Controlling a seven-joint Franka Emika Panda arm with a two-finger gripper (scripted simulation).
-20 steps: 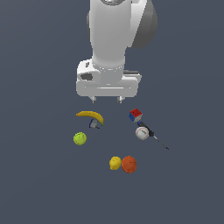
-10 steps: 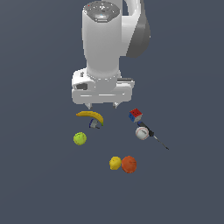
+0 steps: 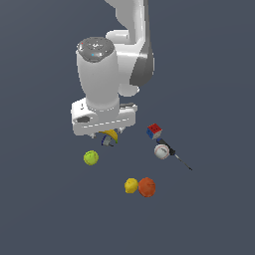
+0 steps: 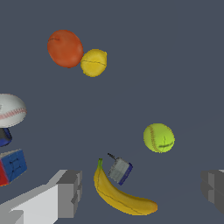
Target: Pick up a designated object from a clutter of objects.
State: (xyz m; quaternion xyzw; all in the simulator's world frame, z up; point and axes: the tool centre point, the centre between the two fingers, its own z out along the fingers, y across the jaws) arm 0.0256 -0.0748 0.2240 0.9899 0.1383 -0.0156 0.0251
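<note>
Yellow-green tennis ball point(image 3: 90, 158) lies free on the counter point(image 3: 45, 209), near the banana point(image 4: 122, 195) and well apart from the lemon point(image 3: 131, 186) and orange point(image 3: 147, 187). Over the last second the arm has shifted toward the exterior view's left and descended. The gripper point(image 4: 140, 190) is spread wide and empty. Judgement: approach phase only; alignment over the ball is incomplete.

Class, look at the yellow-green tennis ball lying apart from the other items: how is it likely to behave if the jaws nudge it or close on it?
The tennis ball is round and lies on flat, bare floor, so a nudge would probably send it rolling. Nothing touches it; the small grey-and-blue object beside the banana is its nearest neighbour, so little would stop it. Its curved sides suggest an off-centre squeeze might squirt it out.
</note>
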